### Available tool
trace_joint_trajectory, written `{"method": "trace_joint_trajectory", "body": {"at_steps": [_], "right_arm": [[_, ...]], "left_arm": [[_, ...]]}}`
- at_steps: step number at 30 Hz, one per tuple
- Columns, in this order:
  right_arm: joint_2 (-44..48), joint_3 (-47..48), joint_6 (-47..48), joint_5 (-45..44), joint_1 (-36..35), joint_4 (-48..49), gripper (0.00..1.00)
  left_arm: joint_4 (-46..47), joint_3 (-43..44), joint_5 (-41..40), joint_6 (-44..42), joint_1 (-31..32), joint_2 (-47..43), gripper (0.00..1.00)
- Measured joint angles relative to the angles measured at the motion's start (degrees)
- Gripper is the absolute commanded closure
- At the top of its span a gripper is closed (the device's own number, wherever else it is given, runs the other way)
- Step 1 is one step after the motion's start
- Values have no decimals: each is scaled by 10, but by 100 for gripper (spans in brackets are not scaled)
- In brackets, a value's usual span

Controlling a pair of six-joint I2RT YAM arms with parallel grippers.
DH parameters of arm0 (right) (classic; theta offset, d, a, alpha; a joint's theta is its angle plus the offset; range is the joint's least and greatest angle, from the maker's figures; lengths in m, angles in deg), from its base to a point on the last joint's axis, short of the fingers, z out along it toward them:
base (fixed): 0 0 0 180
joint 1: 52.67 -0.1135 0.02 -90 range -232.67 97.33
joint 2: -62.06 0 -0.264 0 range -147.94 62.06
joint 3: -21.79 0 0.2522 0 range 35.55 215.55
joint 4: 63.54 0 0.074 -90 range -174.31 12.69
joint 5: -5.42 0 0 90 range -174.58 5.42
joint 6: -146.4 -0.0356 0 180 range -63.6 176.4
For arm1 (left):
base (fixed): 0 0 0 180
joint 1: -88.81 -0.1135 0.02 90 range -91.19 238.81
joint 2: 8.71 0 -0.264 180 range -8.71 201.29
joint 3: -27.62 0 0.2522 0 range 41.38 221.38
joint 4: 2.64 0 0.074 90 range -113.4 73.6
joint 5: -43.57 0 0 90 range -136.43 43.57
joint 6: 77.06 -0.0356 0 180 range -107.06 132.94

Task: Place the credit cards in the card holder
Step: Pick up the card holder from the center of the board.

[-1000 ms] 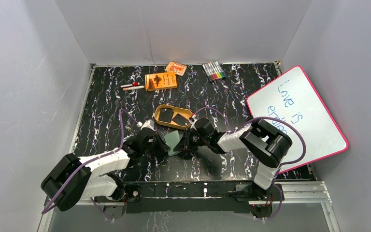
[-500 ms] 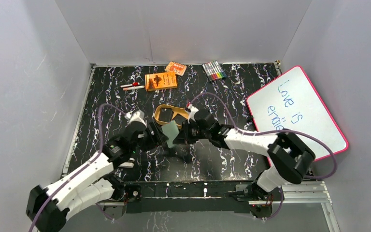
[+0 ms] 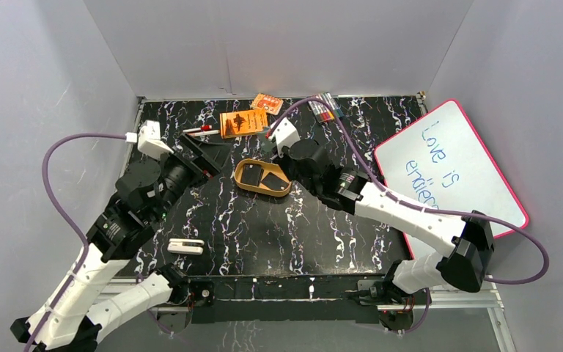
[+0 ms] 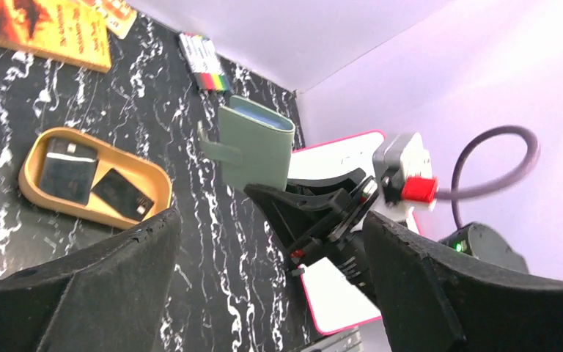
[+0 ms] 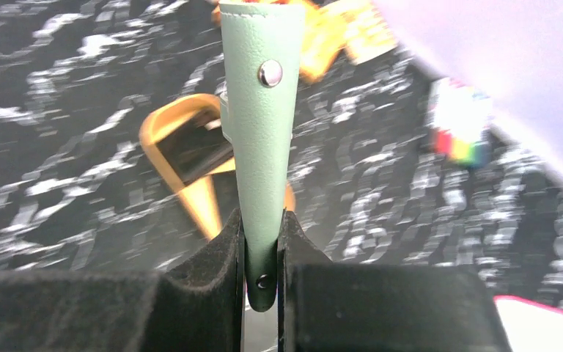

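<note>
We see right jaws clenched on lower edge of sage-green leather card holder point(image 5: 260, 110). Holder stands upright above black white-veined desk point(image 3: 300, 235), with snap stud facing wrist camera. Left jaws are released and spread wide, facing holder from left, well apart from it. Two thin black rectangular credit cards point(image 4: 68, 170) lie flat, side by side, inside oval tan tray point(image 4: 26, 172); one bears pale mark. We lift holder high above desk. Orange booklet point(image 3: 244, 122) lies toward desk's far edge.
</note>
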Motion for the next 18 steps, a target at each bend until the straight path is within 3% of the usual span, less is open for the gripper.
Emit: {"method": "trace_joint_trajectory", "body": {"at_steps": [3, 8, 14, 18], "right_arm": [[1, -15, 127, -92, -8, 65, 100], [16, -98, 395, -169, -10, 296, 100], [28, -172, 671, -120, -19, 541, 100], [44, -200, 796, -71, -37, 633, 100]], "left_arm": [[36, 12, 0, -8, 0, 21, 9], [66, 31, -2, -28, 0, 68, 10], [84, 95, 6, -41, 0, 116, 9], [120, 94, 31, -29, 0, 116, 8]]}}
